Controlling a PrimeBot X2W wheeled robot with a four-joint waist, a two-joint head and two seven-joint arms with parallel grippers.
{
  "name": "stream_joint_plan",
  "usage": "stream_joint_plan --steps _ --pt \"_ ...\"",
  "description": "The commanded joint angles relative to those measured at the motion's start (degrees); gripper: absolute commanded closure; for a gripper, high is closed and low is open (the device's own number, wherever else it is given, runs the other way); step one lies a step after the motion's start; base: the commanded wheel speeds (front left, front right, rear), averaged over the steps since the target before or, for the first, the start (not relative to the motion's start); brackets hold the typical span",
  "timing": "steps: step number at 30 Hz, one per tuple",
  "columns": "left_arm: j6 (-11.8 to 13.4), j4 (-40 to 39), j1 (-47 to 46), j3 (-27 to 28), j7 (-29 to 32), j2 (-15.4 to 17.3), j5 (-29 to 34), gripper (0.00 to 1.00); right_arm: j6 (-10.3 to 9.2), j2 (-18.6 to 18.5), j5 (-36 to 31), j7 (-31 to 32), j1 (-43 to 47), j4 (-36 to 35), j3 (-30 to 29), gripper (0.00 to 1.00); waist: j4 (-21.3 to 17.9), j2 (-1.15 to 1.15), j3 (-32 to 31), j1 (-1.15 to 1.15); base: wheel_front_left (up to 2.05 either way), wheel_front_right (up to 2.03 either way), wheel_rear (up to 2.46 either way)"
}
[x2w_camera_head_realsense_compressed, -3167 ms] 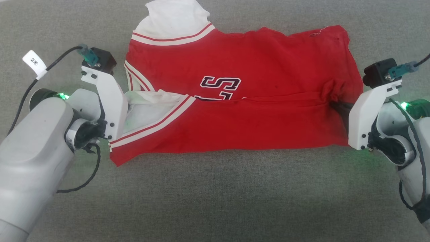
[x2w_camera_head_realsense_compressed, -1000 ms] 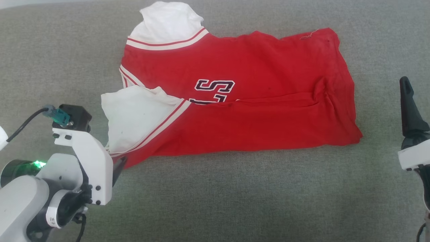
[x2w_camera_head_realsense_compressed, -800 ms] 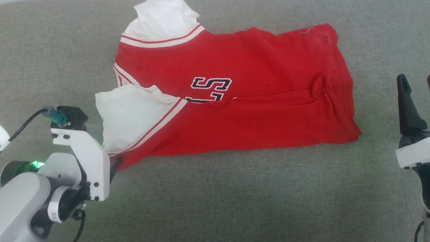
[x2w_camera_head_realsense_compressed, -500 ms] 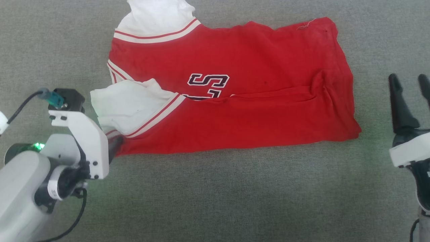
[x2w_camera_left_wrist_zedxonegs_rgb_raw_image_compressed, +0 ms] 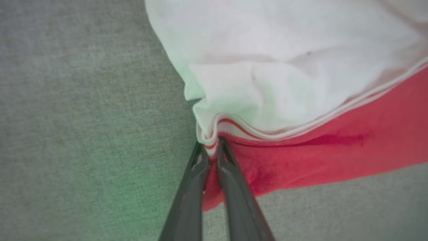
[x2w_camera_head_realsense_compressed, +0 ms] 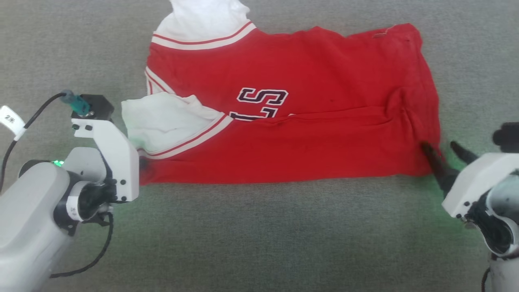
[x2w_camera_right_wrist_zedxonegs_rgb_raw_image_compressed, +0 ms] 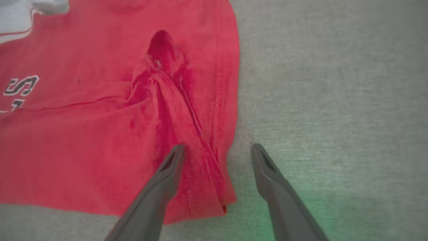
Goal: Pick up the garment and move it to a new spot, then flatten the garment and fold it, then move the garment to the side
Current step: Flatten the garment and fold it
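Note:
The red garment [x2w_camera_head_realsense_compressed: 308, 101] lies folded lengthwise on the grey surface, with white striped sleeves at its left end and dark lettering in the middle. In the left wrist view my left gripper [x2w_camera_left_wrist_zedxonegs_rgb_raw_image_compressed: 210, 140] is shut on the striped hem of the near sleeve [x2w_camera_left_wrist_zedxonegs_rgb_raw_image_compressed: 267, 87], where white cloth bunches over the red. In the head view that gripper [x2w_camera_head_realsense_compressed: 142, 164] sits at the garment's near left corner. My right gripper [x2w_camera_right_wrist_zedxonegs_rgb_raw_image_compressed: 217, 149] is open, one finger over the garment's near right corner [x2w_camera_right_wrist_zedxonegs_rgb_raw_image_compressed: 187, 140] and the other over bare surface. It shows in the head view as well [x2w_camera_head_realsense_compressed: 442, 150].
Grey fabric surface [x2w_camera_head_realsense_compressed: 259, 235] spreads all around the garment, wide in front of it. A black cable with a white tag [x2w_camera_head_realsense_compressed: 10, 119] loops from my left wrist. A raised crease [x2w_camera_right_wrist_zedxonegs_rgb_raw_image_compressed: 164, 67] runs through the garment's right end.
My left gripper closed on the sleeve hem at the near left corner. My right gripper swung in from the right and now straddles the near right corner. The camera shifted.

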Motion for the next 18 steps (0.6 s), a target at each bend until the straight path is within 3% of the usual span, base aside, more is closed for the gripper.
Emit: stream_joint_plan --steps 1,8,9,10,11,18 --pt "-0.5 1.3 1.6 -2.0 0.6 -1.6 -0.2 1.00 -0.06 -0.3 -0.3 2.2 -1.1 0.8 0.2 0.00 0.5 0.00 0.0 0.00 0.00 0.00 0.00" --pt "-1.9 2.1 0.7 -2.3 -0.7 -3.9 -0.5 1.00 -0.04 -0.1 -1.9 14.5 -3.0 6.5 2.9 0.00 2.1 0.00 0.1 0.00 0.00 0.00 0.00" --pt "-2.1 2.4 0.5 -2.4 -0.7 -4.1 -0.5 1.00 -0.04 0.0 -2.5 16.7 -2.9 7.3 3.0 0.36 2.2 0.00 0.1 0.00 0.00 0.00 0.00" --pt "-2.3 2.6 0.3 -2.6 -0.9 -4.3 -0.3 1.00 -0.04 0.1 -2.9 19.1 -2.7 8.1 3.1 0.63 2.4 0.00 0.0 0.00 0.00 0.00 0.00" --pt "-2.5 2.8 0.2 -2.6 -1.2 -4.5 -0.2 1.00 -0.04 0.3 -2.6 21.3 -2.6 8.5 3.5 1.00 2.6 0.00 0.0 0.00 0.00 0.00 0.00" --pt "-3.4 3.9 -0.2 -2.2 -1.5 -4.8 -1.0 1.00 -0.04 -1.1 -2.9 29.9 -3.5 4.9 2.7 1.00 3.1 0.00 -0.5 0.00 0.00 0.00 0.00"
